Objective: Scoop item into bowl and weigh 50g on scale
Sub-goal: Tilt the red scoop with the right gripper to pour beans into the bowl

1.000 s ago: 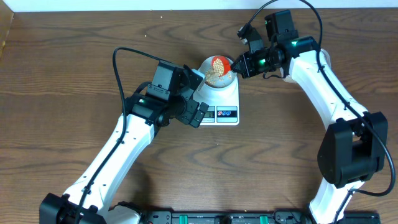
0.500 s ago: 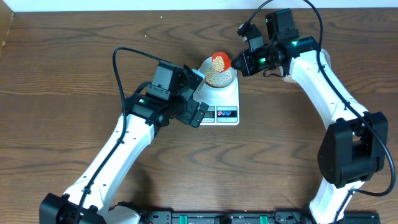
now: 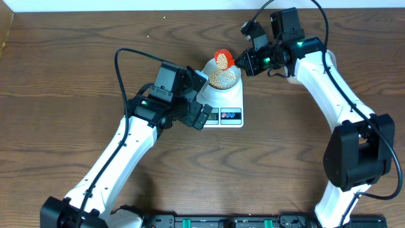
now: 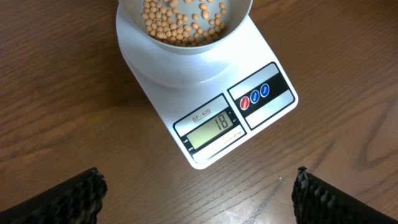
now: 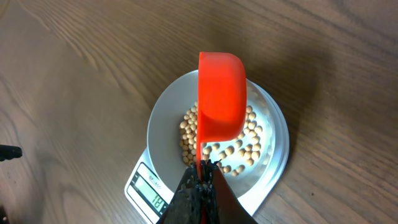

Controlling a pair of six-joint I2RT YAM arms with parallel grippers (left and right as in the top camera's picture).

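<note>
The pale bowl (image 3: 230, 81) stands on the white scale (image 3: 231, 101) and holds tan beans (image 3: 220, 77). My right gripper (image 3: 243, 63) is shut on the handle of a red-orange scoop (image 3: 221, 58), held tilted over the bowl's far rim with beans in it. The right wrist view shows the scoop's back (image 5: 222, 93), my shut fingers (image 5: 202, 180), the bowl (image 5: 163, 124), beans (image 5: 249, 146) and the scale (image 5: 142, 180). My left gripper (image 3: 201, 96) is open and empty beside the scale's front left. The left wrist view shows the open jaws (image 4: 199, 190), the bowl (image 4: 186, 51), beans (image 4: 180, 22) and the scale (image 4: 261, 115) reading 18.
The wooden table (image 3: 63, 76) ends at a white wall along the back edge. Black cables loop over both arms. The arm bases stand at the front edge.
The scoop has moved a little toward the back over the bowl's far rim. The left arm has not moved.
</note>
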